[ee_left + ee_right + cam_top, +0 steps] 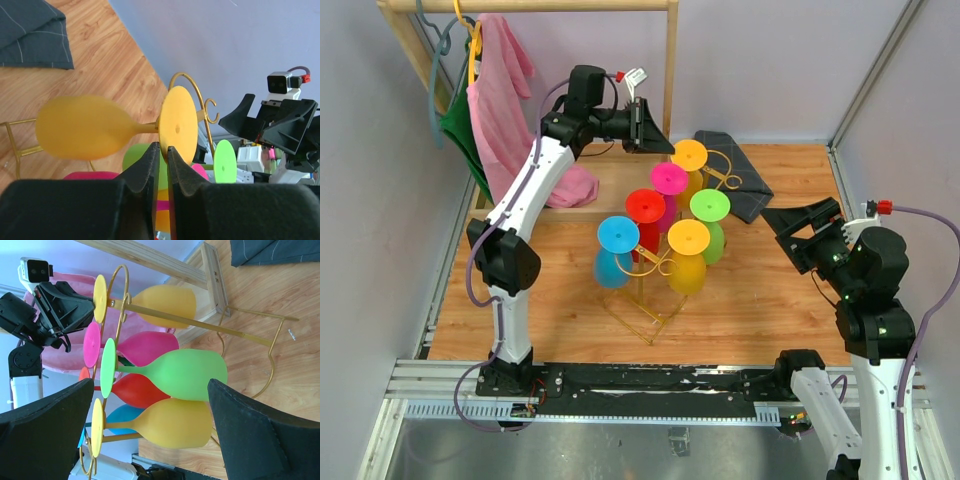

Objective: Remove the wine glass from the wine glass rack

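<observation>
- The wine glass rack is thin gold wire with a square base, an upright stem and curled scroll hooks. It stands on a wood-grain counter.
- Six opaque, smooth glasses hang from it bowl-down, their flat round feet on top. From above, the feet hide most of the hooks.
- The wine glass at the rack's far side is yellow-orange and hangs on its hook. In the left wrist view its bowl is blurred.
- The left gripper is at the rack's far side. Its black jaws are drawn almost together, leaving a thin slit, and the tips meet the rim of that glass's foot. Whether they pinch it cannot be told.
- The right gripper is well apart to the rack's right, its jaws spread wide and holding nothing.
- A dark grey cloth with thin pale lines lies behind the rack to the right.
- A wooden clothes rack stands behind the wine glass rack to the left, carrying a pink garment. Its top is cut off.
</observation>
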### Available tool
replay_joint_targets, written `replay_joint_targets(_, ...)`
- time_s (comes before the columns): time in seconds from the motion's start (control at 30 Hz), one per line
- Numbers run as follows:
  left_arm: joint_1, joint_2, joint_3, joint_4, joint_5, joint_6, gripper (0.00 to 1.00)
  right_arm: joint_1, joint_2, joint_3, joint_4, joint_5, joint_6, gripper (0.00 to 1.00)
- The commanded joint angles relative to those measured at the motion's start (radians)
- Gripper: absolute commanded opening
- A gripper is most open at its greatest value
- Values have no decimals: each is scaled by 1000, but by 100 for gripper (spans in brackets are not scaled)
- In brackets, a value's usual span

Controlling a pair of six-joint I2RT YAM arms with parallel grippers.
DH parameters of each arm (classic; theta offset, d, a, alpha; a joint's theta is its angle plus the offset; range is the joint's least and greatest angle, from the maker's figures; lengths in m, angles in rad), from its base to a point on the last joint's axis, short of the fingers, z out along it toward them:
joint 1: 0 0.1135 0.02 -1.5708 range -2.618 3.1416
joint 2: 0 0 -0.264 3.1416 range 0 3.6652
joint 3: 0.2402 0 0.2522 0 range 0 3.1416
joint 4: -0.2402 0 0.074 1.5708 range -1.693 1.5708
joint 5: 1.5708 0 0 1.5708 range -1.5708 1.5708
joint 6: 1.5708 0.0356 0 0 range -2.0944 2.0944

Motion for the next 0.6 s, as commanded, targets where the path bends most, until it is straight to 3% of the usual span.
replay_joint_targets(0.0,8,-12,-6,1,22,3,10,20,-6,-13,7,4,-4,98)
replay_joint_targets(0.1,8,-12,-5,3,26,-1,1,20,-10,-14,9,5,-4,98)
replay_joint_targets(0.57,8,-26,-2,93,68,-121,0,20,-25,-25,2,9,-4,99)
